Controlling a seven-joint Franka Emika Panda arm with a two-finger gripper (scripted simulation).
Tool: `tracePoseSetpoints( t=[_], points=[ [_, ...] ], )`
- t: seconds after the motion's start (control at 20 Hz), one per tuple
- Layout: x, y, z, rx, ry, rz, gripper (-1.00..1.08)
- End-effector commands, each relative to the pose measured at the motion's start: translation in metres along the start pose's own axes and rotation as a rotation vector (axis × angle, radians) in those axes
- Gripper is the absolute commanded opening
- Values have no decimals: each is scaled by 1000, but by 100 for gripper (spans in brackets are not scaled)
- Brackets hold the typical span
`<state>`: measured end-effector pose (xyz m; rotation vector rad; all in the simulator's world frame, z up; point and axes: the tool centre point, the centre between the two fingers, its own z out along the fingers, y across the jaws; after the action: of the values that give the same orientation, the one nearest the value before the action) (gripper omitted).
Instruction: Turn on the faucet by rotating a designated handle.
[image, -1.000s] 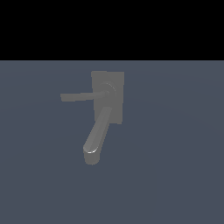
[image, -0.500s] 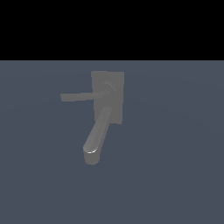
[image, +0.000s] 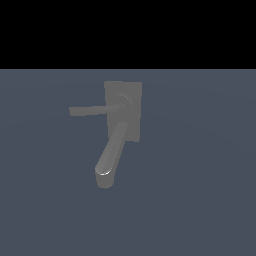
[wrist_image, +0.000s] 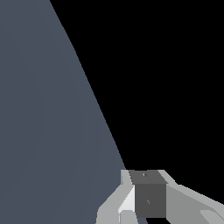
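Observation:
In the exterior view the dull grey faucet (image: 131, 95) stands on the blue-grey floor, with its flat back plate upright. Its thick spout (image: 111, 155) slants down toward the camera and ends in a rounded tip. The handle (image: 92, 110), a thin paler rod, sticks out level from the round hub (image: 123, 104) toward the exterior view's left. The gripper does not show in the exterior view. In the wrist view my gripper (wrist_image: 146, 194) shows only as pale fingers (wrist_image: 127, 201) around a dark pad. No faucet is in that view. I cannot tell how the jaws stand.
The blue-grey floor (image: 200, 190) spreads around the faucet in the exterior view, with black background above it. The wrist view shows the same floor (wrist_image: 43, 131) and black beyond its edge.

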<state>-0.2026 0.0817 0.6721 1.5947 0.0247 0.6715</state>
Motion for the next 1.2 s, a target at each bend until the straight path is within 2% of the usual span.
tracePoseSetpoints(
  t=[0.0, 0.3, 0.55, 0.85, 1.15],
  points=[
    [16, -3, -15, -83, 54, -31, -100],
    [56, -26, -53, -280, 199, -137, -100],
    [86, -63, -83, -422, 320, -251, -100],
    [116, -128, -110, -559, 464, -419, -100],
    [133, -210, -123, -657, 602, -619, -100]
  ],
)
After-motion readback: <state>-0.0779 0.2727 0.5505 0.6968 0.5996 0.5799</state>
